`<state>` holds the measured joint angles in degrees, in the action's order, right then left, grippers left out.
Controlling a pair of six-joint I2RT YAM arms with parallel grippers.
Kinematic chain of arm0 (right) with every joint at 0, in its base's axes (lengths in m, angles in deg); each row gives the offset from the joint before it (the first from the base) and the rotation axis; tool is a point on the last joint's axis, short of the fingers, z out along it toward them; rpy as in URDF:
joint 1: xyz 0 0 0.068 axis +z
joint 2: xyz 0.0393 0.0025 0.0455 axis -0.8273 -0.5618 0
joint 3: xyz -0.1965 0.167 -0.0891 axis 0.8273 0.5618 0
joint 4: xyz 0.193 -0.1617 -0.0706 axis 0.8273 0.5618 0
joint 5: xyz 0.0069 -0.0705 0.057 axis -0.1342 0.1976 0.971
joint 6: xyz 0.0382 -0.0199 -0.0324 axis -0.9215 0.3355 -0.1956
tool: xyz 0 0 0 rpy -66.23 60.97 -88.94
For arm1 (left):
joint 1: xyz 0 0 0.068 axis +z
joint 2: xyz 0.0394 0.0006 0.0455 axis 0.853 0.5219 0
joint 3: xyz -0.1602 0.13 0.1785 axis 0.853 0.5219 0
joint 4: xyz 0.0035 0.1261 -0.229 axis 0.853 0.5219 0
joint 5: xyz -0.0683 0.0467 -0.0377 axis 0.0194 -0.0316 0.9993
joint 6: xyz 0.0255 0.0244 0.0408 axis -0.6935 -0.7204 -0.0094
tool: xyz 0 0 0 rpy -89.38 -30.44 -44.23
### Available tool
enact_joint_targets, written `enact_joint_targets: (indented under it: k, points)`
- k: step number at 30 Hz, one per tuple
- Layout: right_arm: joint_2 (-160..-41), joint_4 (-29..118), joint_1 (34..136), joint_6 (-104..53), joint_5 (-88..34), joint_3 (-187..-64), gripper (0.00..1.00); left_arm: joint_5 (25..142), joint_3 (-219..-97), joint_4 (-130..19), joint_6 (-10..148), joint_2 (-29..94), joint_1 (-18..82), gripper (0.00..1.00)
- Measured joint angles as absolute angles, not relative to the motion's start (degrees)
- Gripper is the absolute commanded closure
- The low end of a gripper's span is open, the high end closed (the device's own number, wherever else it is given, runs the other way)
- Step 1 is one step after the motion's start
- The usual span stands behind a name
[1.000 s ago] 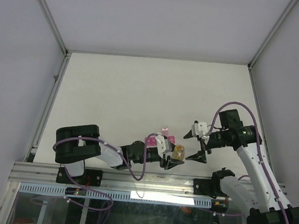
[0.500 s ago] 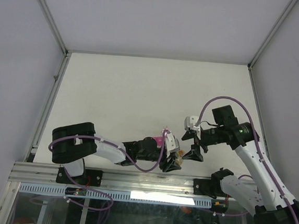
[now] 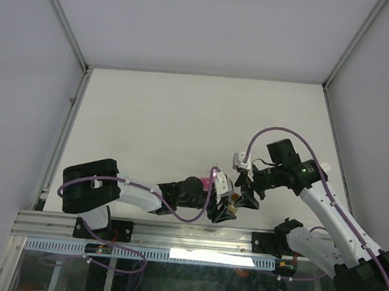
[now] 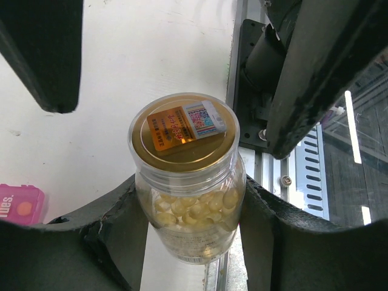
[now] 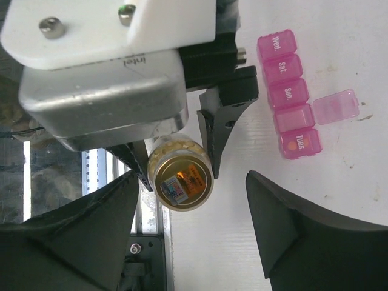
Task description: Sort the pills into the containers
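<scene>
Where the overhead camera looks down, we see both arms meeting near the front edge of the white counter (image 3: 183,117). The left jaws and right jaws crowd together there. The small clear bottle with a gold lid (image 3: 231,204) is only an amber speck between them, so we cannot judge either grip from here. The magenta translucent strip of square lidded compartments (image 3: 206,182) lies on the counter beside the left wrist, mostly hidden by it.

The left wrist camera supplies what that view lacks. The left jaws are closed on the bottle (image 4: 185,182), one black finger (image 4: 103,242) pressed to each side of its body, which is full of pale yellow pills (image 4: 182,209). Only a corner of the strip (image 4: 18,205) shows at the left edge.

From the right wrist camera, the right jaws stand wide open and hold nothing, with the capped bottle (image 5: 182,176) in the gap between them, touching neither. Here alone the strip (image 5: 288,91) is whole: five compartments in a row. One has its lid (image 5: 335,107) flipped open, and we cannot tell whether anything lies inside.
</scene>
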<state>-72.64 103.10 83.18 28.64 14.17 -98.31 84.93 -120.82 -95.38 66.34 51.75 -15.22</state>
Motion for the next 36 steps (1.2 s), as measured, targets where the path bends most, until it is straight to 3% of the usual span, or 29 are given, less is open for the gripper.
enact_joint_targets:
  k: [27,30,36]
  points:
    - [-74.24,102.80,86.15,27.44,12.70,-97.70,0.44,84.84,-121.20,-95.14,66.34,51.59,-15.19,1.00]
    - [-74.37,102.80,86.32,27.44,12.61,-97.70,0.54,84.84,-121.28,-95.14,66.34,51.59,-14.87,1.00]
    - [-74.41,102.99,86.45,27.59,12.55,-97.72,0.83,84.88,-121.28,-95.05,66.32,51.53,-14.84,1.00]
